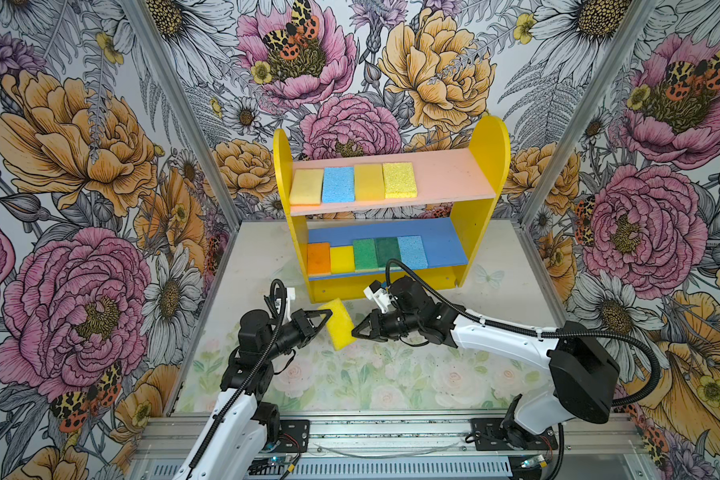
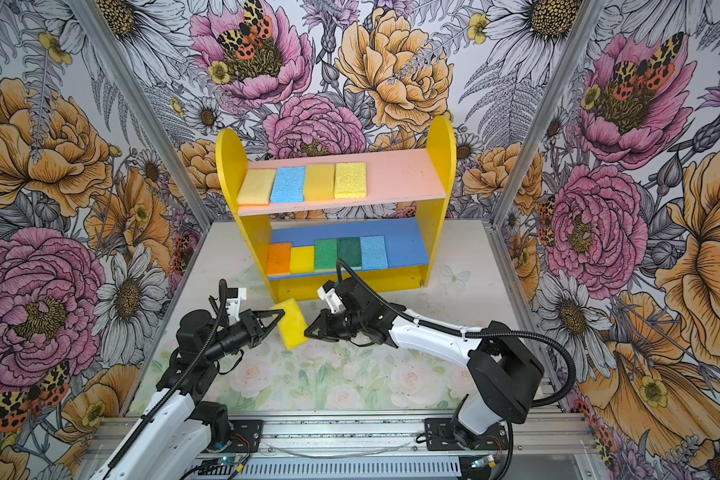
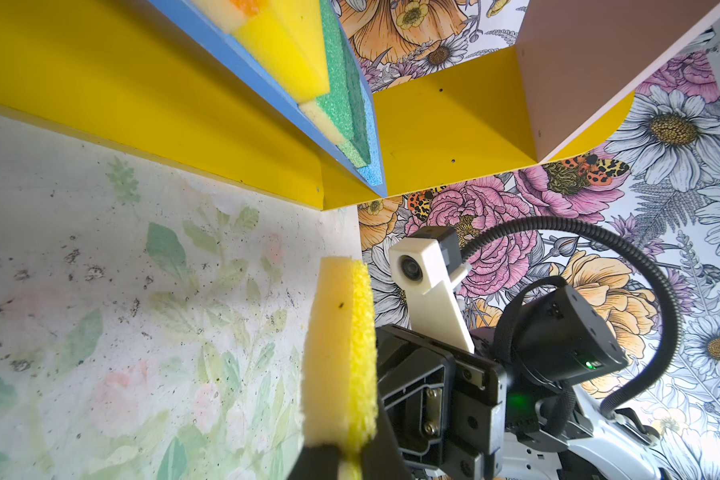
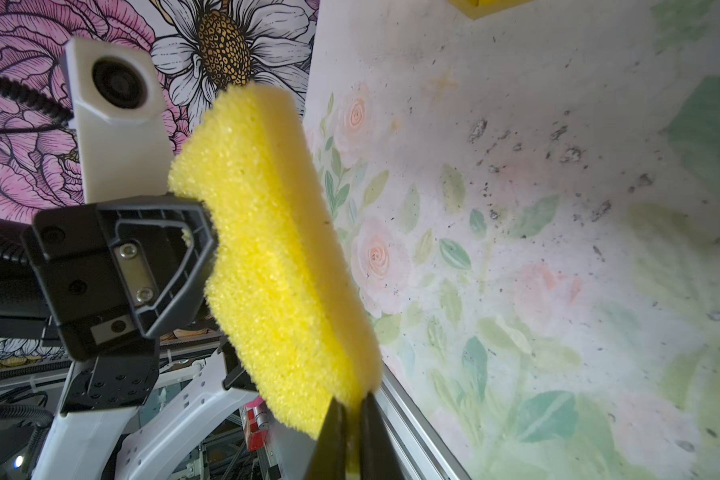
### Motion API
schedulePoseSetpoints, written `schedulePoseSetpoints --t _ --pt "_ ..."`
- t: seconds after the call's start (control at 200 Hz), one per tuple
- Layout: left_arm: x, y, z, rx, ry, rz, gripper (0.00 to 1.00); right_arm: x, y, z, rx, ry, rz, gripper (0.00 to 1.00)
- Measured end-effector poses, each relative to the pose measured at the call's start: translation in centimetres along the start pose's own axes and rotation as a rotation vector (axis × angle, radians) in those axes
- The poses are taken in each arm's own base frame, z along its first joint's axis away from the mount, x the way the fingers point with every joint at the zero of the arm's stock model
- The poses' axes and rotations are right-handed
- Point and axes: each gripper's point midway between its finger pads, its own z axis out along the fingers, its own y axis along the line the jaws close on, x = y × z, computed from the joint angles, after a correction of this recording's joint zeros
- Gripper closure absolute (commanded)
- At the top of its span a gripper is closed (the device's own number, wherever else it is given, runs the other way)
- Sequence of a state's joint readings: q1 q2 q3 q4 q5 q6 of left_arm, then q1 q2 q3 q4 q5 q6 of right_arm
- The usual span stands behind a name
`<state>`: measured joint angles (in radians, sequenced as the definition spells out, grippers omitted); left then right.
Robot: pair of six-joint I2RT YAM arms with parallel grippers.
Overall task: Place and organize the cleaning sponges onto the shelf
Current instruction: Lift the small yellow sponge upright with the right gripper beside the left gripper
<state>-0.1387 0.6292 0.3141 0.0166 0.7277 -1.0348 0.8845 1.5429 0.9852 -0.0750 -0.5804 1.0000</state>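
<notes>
1. I am pinching the yellow sponge (image 1: pixel 341 324) from two sides. My left jaws are pressed together on its left side and my right jaws are pressed together on its right edge. It is hanging tilted over the surface (image 1: pixel 391 374), just in front of the shelf (image 1: pixel 489 141).
2. In the right wrist view the foam is dimpling where my left jaws are biting in. I am judging it light, soft and springy. The rough pores are probably helping it not to slip, but a thin edge grip could let it flop or twist.
3. I am reckoning the steadier hold is one pair of jaws across the short middle, squeezing gently, so the pad is lying flat when let go.
4. Farther back, the blue board (image 1: pixel 445 245) is carrying five sponges (image 1: pixel 364 254) side by side, with bare room at its right end in both top views.
5. Farthest, the pink board (image 1: pixel 445 174) is carrying four sponges (image 1: pixel 368 181), also with free space on its right.
</notes>
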Motion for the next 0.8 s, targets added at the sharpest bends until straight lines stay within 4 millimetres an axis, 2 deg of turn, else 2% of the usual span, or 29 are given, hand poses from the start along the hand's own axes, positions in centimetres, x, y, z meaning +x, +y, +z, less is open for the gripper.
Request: schedulePoseSetpoints --t 0.03,0.055,0.125,0.22,0.305,0.395,0.51,0.8 --pt "0.0 0.0 0.0 0.001 0.000 -0.003 0.89 0.0 0.0 0.0 -0.001 0.000 0.000 1.00" --pt "0.0 0.0 0.0 0.002 0.000 -0.003 0.82 0.0 0.0 -0.1 0.000 0.000 0.000 1.00" --pt "-0.1 -0.1 -0.1 0.003 -0.005 0.001 0.51 0.0 0.2 -0.2 0.000 -0.005 -0.001 1.00" --pt "-0.2 0.1 -0.3 -0.005 -0.010 -0.004 0.19 -0.1 0.4 -0.4 -0.003 -0.012 -0.005 1.00" --pt "0.1 0.8 -0.4 -0.034 0.000 0.000 0.02 -0.3 0.5 -0.5 0.000 -0.024 -0.009 1.00" --pt "0.4 1.2 -0.8 -0.075 0.014 -0.003 0.01 -0.5 0.2 -0.6 0.016 -0.035 -0.014 1.00" --pt "0.4 0.7 -1.4 -0.091 0.011 0.027 0.01 -0.7 -0.2 -0.7 0.049 -0.043 -0.020 1.00" --pt "0.4 1.4 -2.4 -0.134 -0.008 0.020 0.01 -2.1 0.3 -2.1 0.107 -0.088 -0.059 1.00"
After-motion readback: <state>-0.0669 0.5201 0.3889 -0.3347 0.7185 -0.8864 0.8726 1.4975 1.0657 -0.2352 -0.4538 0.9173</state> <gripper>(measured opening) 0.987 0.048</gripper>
